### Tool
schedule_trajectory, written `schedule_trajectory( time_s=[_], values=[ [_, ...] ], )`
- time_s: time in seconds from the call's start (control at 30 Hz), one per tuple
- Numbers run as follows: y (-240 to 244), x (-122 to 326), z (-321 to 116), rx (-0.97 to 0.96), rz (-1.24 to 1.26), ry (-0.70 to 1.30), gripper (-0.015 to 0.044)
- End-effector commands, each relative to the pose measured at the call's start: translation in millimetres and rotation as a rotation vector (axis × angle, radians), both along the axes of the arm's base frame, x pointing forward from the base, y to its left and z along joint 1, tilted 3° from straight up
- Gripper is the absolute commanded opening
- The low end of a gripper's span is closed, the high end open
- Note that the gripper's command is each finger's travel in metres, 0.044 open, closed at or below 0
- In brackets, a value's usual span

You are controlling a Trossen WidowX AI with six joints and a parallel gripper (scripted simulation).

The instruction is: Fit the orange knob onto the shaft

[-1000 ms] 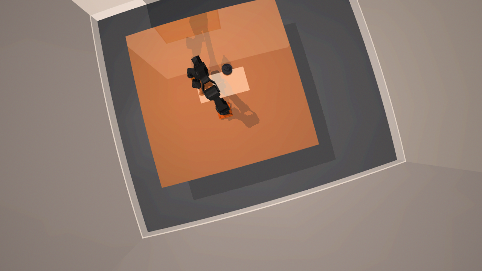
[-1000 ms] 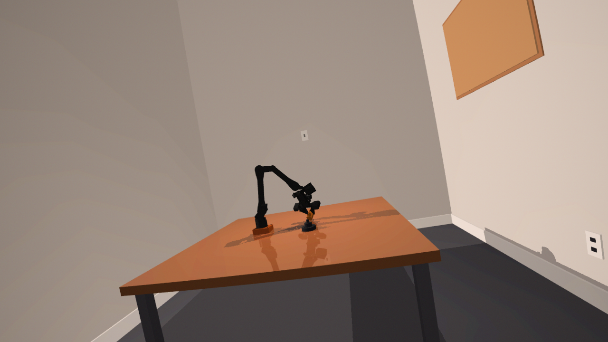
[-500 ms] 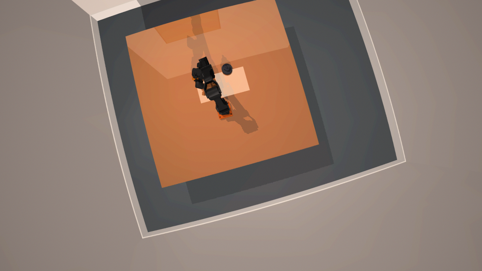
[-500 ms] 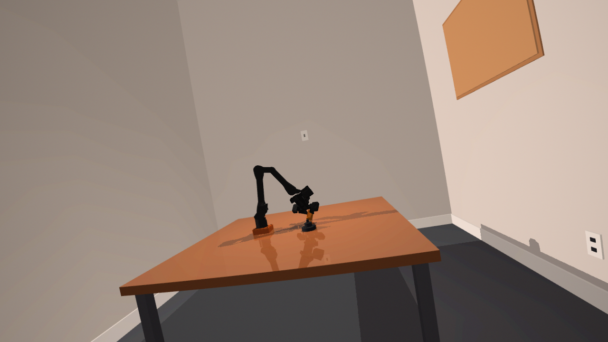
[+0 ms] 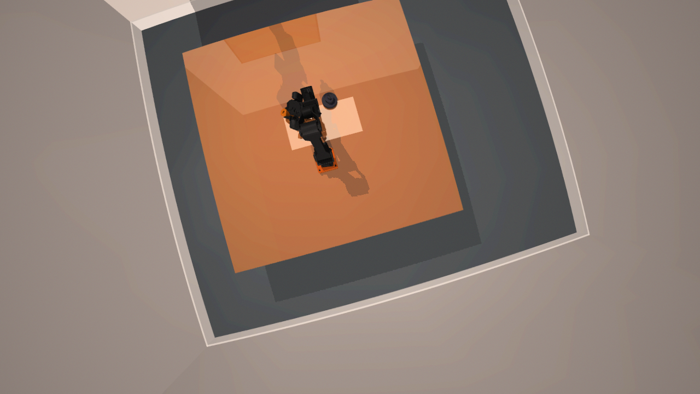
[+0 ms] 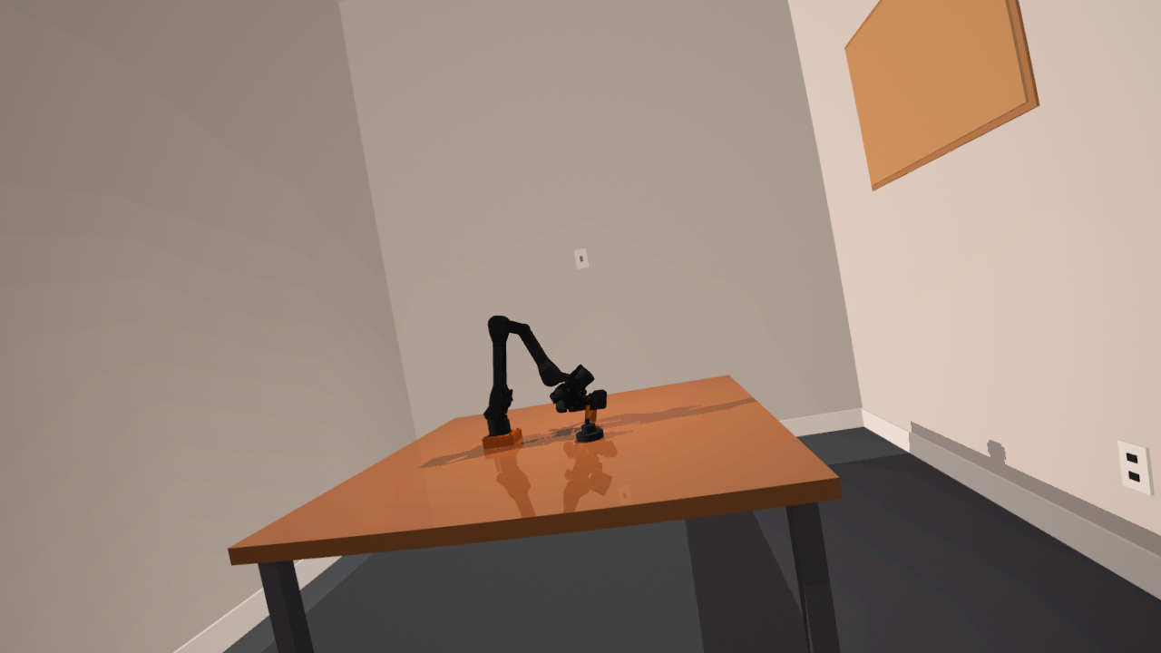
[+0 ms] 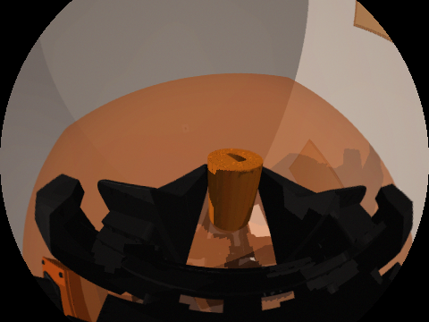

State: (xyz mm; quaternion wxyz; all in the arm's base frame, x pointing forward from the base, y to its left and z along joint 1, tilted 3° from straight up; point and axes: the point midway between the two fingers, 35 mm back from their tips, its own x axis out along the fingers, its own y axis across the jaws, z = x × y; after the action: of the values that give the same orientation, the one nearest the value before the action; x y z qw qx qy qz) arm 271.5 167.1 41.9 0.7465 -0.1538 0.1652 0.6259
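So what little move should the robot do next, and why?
I'd probably swing the tool sideways toward the round pedestal, keeping it up high. It's gripping the orange knob, but from the top the knob is off to one side, not over the pedestal.

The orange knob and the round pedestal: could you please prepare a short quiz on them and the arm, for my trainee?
1. True or false: the gripper has the orange knob between its fingers.
2. In the top view, where is the knob?
A) Down on the round pedestal
B) Left of the pedestal in the picture, apart from it
C) On the floor
3. Fill in the colour: the arm is black, but its base is ____.

Key: 1 true; 2 B; 3 orange.
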Motion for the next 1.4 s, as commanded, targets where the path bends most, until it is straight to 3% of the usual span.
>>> schedule_trajectory(
  time_s=[0.0, 0.5, 0.67, 0.77, 1.37],
  values=[
    [-4.0, -2.9, -2.6, 0.074, 0.004, -0.002, 0.0179],
    [-17.6, -5.7, -11.5, 0.313, 0.006, -0.041, 0.0179],
    [-17.2, -4.7, -10.3, 0.277, 0.004, -0.035, 0.0179],
    [-16.8, -2.8, -10.1, 0.285, 0.002, -0.043, 0.0258],
    [-16.8, -2.8, -10.1, 0.285, 0.002, -0.043, 0.0260]
  ],
)
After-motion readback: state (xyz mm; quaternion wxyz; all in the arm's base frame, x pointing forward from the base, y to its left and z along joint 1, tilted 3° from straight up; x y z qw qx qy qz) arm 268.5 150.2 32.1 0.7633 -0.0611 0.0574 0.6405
